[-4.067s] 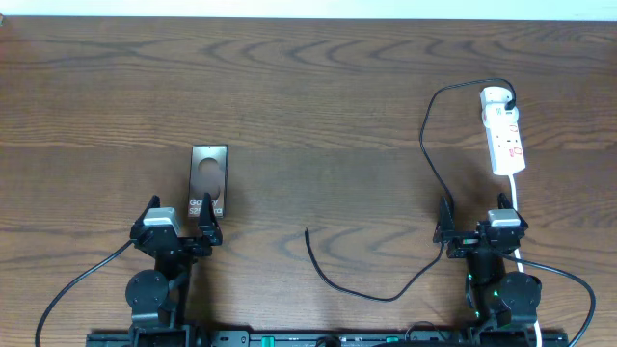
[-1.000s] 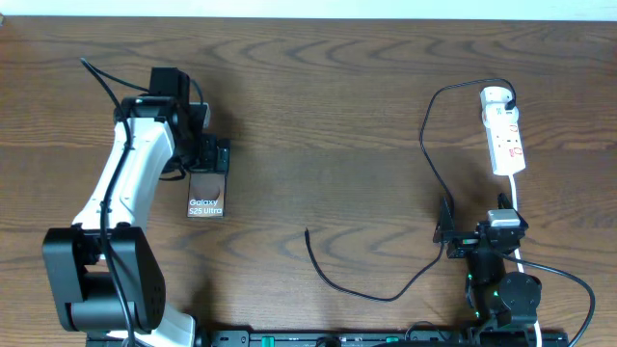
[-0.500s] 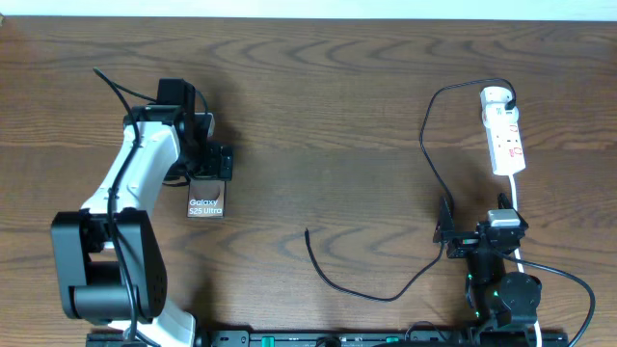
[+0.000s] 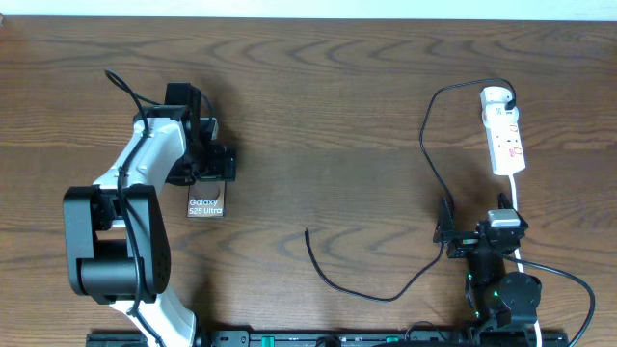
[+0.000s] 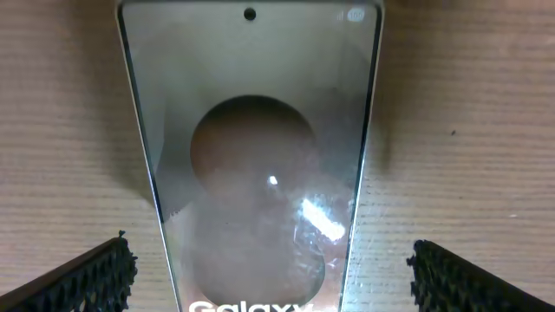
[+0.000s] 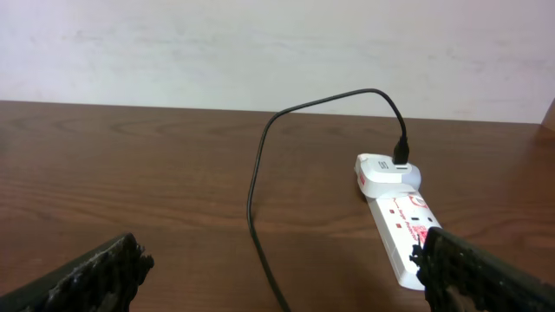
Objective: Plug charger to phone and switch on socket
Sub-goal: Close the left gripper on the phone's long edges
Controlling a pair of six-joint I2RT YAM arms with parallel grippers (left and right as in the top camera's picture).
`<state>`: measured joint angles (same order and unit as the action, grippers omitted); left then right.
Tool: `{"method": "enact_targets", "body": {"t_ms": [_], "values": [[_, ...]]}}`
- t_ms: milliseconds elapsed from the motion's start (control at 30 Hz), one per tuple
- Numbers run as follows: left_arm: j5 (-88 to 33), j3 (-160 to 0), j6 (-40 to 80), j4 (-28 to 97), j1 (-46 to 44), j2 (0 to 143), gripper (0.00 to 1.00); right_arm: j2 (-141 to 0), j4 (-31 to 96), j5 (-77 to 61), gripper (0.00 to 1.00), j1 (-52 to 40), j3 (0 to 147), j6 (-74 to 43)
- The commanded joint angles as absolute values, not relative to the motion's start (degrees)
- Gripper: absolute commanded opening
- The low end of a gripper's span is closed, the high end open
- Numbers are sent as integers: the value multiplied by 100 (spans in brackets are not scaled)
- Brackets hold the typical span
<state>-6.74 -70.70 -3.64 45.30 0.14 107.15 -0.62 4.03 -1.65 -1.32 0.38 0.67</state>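
Observation:
The phone [image 4: 205, 204] lies flat on the table at the left, lettering end towards the front. My left gripper [image 4: 214, 164] hovers open over its far half and hides that part from overhead. In the left wrist view the phone [image 5: 251, 156] fills the middle, and the left gripper [image 5: 269, 253] straddles it with wood showing on both sides. The charger cable [image 4: 333, 280] runs from its free tip [image 4: 308, 231] to the adapter [image 4: 506, 96] in the socket [image 4: 503, 130]. My right gripper [image 4: 474, 220] rests open at the front, facing the socket [image 6: 403, 217] and the cable [image 6: 260, 173].
The socket's white cord [image 4: 518, 193] runs down past the right arm's base. The charger cable loops close to the right gripper's left side. A pale wall [image 6: 277, 43] stands behind the table's far edge.
Four seconds ago the left arm rested at the front; it has since reached out over the phone. In the last second its gripper crept slightly right and nearer. The right arm, cable and socket are unmoved.

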Motion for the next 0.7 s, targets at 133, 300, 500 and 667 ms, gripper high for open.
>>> {"method": "enact_targets", "body": {"t_ms": [133,300,500,667], "values": [[-679,-7048,-338,4438,3,10750,99,-27,427,-163,99,-161,32,110],[-681,-6936,-340,4353,3,10750,99,-27,427,-163,99,-161,32,113],[-681,-6788,-340,4250,3,10750,99,-27,427,-163,99,-161,32,113],[-681,-6785,-338,4180,3,10750,99,-27,427,-163,99,-161,32,113]]}}
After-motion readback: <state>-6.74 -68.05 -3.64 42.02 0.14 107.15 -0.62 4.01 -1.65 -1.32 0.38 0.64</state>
